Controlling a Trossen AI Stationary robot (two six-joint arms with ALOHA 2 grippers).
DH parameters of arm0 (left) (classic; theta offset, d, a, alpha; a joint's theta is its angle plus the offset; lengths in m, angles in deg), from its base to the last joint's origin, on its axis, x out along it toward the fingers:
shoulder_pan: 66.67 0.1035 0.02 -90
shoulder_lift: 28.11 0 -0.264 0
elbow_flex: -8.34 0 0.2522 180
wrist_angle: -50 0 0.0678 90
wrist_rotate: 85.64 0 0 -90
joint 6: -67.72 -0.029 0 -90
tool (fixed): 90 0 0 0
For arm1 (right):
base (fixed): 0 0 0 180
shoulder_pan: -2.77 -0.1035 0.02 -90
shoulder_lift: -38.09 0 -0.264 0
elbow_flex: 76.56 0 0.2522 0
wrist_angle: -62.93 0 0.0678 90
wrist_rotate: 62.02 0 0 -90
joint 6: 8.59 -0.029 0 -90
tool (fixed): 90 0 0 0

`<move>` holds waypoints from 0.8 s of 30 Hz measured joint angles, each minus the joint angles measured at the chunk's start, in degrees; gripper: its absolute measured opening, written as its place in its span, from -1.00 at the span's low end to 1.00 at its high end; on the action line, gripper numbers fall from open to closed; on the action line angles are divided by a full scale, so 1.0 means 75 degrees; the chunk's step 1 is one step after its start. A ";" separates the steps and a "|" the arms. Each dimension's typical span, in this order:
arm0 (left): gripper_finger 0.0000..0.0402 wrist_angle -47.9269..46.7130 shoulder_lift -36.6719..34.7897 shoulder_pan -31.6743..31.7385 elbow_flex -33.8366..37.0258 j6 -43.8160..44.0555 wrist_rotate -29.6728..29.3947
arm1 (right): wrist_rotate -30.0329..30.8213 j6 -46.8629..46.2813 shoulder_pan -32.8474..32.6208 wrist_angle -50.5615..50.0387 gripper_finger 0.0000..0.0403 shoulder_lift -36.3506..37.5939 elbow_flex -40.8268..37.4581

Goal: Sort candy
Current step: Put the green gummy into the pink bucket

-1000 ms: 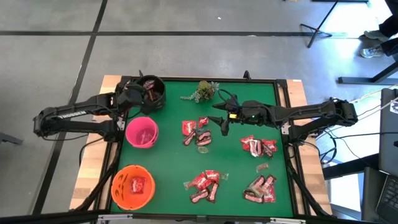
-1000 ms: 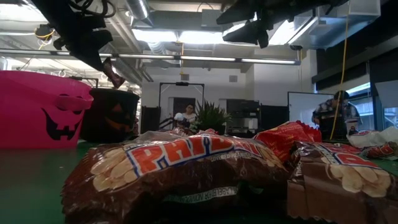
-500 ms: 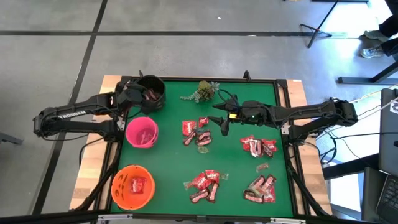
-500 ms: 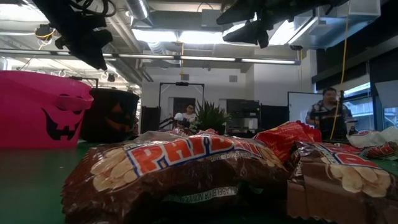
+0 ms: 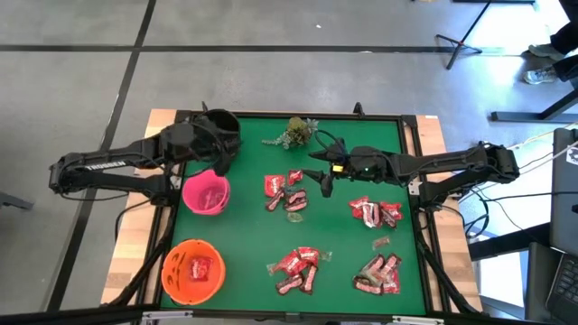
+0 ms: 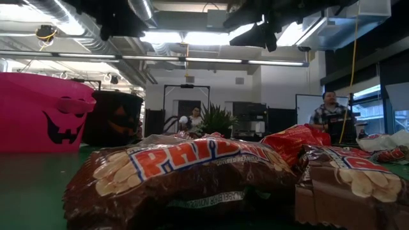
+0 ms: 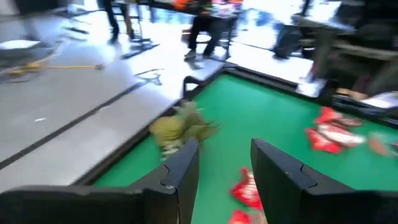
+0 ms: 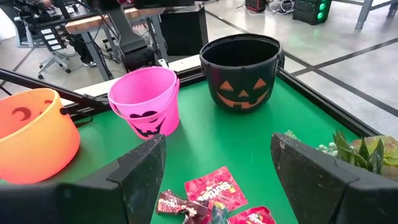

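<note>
Green felt covers the worktop (image 5: 244, 244). From above, candy (image 5: 296, 269) lies in clusters from centre to 5 o'clock; the orange bowl (image 5: 192, 270) at 7 o'clock holds some. The left end effector (image 5: 219, 155) hangs between the black bucket (image 5: 219, 126) and pink bucket (image 5: 206, 192) at 10 o'clock; the right end effector (image 5: 322, 176) hovers centrally.

Level view: brown bars (image 6: 185, 172) fill the foreground.

Left wrist: fingers (image 7: 186, 165) spread, empty. Right wrist: fingers (image 8: 146, 168) spread over red packets (image 8: 214, 186).

Likely between drop-offs; next comes descending onto one sweet.
</note>
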 joint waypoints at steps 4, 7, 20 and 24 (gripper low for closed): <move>-0.33 0.0198 0.0266 -0.0279 0.0000 0.0000 0.0247 | -0.0132 -0.0025 -0.0002 -0.0063 0.41 -0.0051 -0.0009; -0.33 0.0337 0.0552 -0.0475 0.0000 -0.0003 0.0248 | -0.0195 -0.0175 -0.0004 -0.0191 0.41 -0.0145 -0.0007; -0.33 0.1570 0.1036 -0.1413 0.0000 -0.1141 0.0629 | -0.0593 -0.0392 -0.0008 -0.0209 0.41 -0.1148 -0.0009; -0.33 0.1759 0.0709 -0.1657 0.0000 -0.1228 0.0630 | -0.0640 -0.0398 -0.0063 -0.0190 0.41 -0.1365 -0.0009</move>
